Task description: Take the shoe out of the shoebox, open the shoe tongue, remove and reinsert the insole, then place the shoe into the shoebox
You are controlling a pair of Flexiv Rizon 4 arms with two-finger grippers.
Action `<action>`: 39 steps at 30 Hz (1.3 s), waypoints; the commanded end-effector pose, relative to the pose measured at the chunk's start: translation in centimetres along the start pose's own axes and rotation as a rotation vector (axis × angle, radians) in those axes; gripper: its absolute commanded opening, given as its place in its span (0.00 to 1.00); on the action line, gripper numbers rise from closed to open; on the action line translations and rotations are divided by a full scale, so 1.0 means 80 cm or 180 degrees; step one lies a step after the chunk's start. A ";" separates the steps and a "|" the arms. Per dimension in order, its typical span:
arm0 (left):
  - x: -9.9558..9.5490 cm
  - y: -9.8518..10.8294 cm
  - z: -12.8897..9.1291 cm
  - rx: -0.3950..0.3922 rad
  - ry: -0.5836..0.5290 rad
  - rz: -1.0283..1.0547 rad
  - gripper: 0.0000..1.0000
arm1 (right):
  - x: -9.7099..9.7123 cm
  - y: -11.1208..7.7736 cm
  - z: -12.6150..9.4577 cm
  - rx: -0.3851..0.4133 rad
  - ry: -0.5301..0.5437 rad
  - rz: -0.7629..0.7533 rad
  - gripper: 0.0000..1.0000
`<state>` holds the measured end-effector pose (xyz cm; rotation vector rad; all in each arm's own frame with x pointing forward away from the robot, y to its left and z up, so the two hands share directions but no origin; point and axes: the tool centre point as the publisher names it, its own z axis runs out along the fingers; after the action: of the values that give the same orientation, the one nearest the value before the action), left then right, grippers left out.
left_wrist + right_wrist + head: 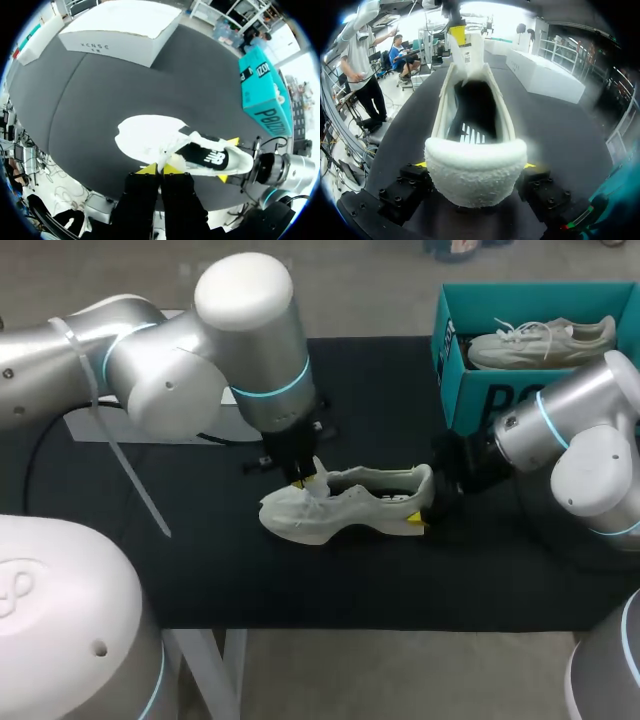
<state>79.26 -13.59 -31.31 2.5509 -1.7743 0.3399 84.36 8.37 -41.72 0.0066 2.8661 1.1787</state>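
A white shoe [340,505] lies on its sole in the middle of the black mat [200,560], toe to the left. My left gripper [305,482] comes down from above and is shut on the shoe tongue [472,55], holding it up and forward. The dark insole [207,156] shows inside the shoe's mouth. My right gripper [475,165] has the padded heel [475,175] between its fingers, one on each side. The teal shoebox [465,380] stands open at the back right.
A second pale shoe [540,340] lies in the shoebox. A flat white box [130,425] rests at the mat's back left. Bare mat lies in front of the shoe.
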 end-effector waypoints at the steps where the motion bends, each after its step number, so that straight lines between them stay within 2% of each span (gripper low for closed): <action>1: -0.026 0.005 -0.009 0.0073 0.0305 -0.0114 0.00 | -0.001 0.001 0.002 0.0009 -0.0005 0.0002 0.00; 5: -0.036 0.002 0.002 0.0044 -0.0024 -0.0258 0.00 | -0.001 0.001 0.002 0.0009 -0.0005 0.0002 0.00; 6: -0.037 0.001 0.005 0.0030 -0.0081 -0.0289 0.07 | -0.001 0.001 0.002 0.0009 -0.0005 0.0002 0.00; 8: -0.037 -0.001 0.014 -0.0004 -0.0258 -0.0330 0.49 | -0.001 0.001 0.002 0.0009 -0.0005 0.0002 0.00; 9: -0.039 -0.002 0.018 -0.0023 -0.0360 -0.0365 1.00 | -0.001 0.001 0.002 0.0009 -0.0005 0.0002 0.00; 13: -0.049 -0.010 0.032 -0.0055 -0.0566 -0.0523 1.00 | -0.001 0.001 0.002 0.0009 -0.0005 0.0002 0.00; 19: -0.050 -0.013 0.045 -0.0115 -0.0801 -0.0566 1.00 | -0.001 0.001 0.002 0.0009 -0.0005 0.0002 0.00; 23: -0.049 -0.012 0.047 -0.0139 -0.0798 -0.0581 1.00 | -0.001 0.001 0.002 0.0009 -0.0005 0.0002 0.00; 25: -0.045 -0.008 0.038 -0.0137 -0.0763 -0.0537 1.00 | -0.001 0.001 0.002 0.0009 -0.0005 0.0002 0.00; 27: -0.042 -0.008 0.025 -0.0114 -0.0582 -0.0398 1.00 | -0.001 0.001 0.002 0.0009 -0.0005 0.0002 0.00; 29: -0.035 -0.009 0.010 -0.0144 -0.0170 -0.0024 1.00 | -0.001 0.001 0.002 0.0009 -0.0005 0.0002 0.00; 31: -0.025 -0.013 -0.001 -0.0383 0.0253 0.0588 1.00 | -0.001 0.001 0.002 0.0009 -0.0005 0.0002 0.00; 33: -0.013 -0.016 -0.010 -0.0652 0.0392 0.1344 1.00 | -0.001 0.001 0.002 0.0009 -0.0005 0.0002 0.00; 34: -0.005 -0.015 -0.015 -0.0813 0.0563 0.1801 1.00 | -0.001 0.001 0.002 0.0009 -0.0005 0.0002 0.00; 35: 0.000 -0.014 -0.023 -0.0873 0.0745 0.2251 1.00 | -0.001 0.001 0.002 0.0009 -0.0005 0.0002 0.00; 38: 0.015 -0.002 -0.050 -0.0773 0.0906 0.3564 1.00 | -0.001 0.001 0.002 0.0009 -0.0005 0.0002 0.00; 39: 0.019 0.002 -0.059 -0.0798 0.0808 0.3846 1.00 | -0.001 0.001 0.002 0.0009 -0.0005 0.0002 0.00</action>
<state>79.59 -14.84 -28.39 2.3493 -1.9486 0.2178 84.37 8.36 -41.76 0.0078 2.8664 1.1777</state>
